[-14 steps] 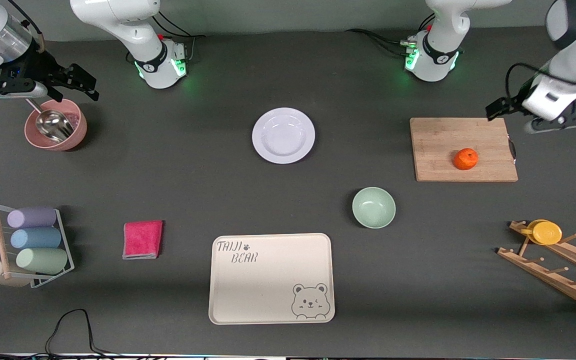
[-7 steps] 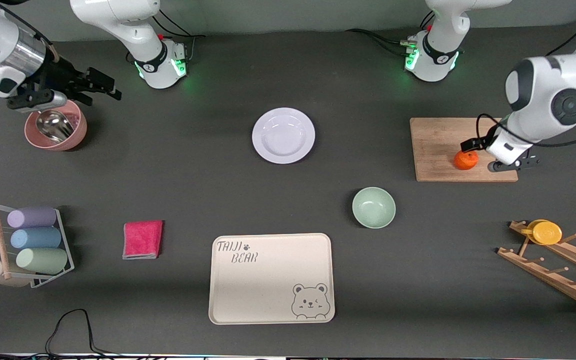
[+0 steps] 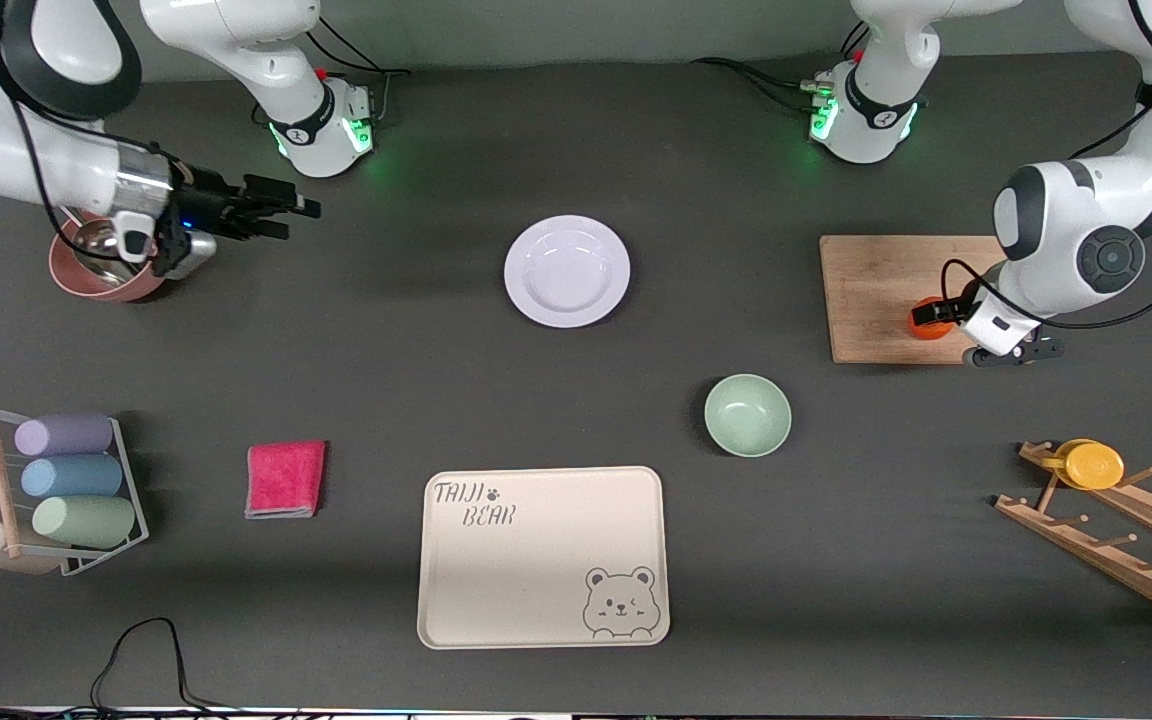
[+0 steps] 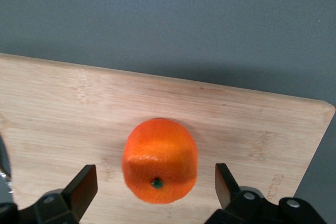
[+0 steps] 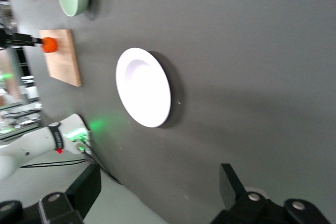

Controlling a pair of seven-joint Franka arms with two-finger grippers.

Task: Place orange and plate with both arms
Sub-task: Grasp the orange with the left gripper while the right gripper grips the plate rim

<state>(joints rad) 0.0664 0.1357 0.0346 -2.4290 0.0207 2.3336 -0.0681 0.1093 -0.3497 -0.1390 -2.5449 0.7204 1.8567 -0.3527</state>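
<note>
Straddling the orange (image 4: 160,161) now, left hand (image 4: 155,187) lowered, open

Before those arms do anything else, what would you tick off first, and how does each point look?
1. Left end effector open around the orange: ok, a finger on each side, not yet closed.
2. Orange resting on the bamboo cutting board: ok.
3. Right end effector open: ok.
4. Right end effector at the plate: not ok, it is above bare table near the pink bowl, toward the right arm's end.
5. Plate free of anything on it: ok.
6. Cream bear tray free of anything on it: ok.
</note>
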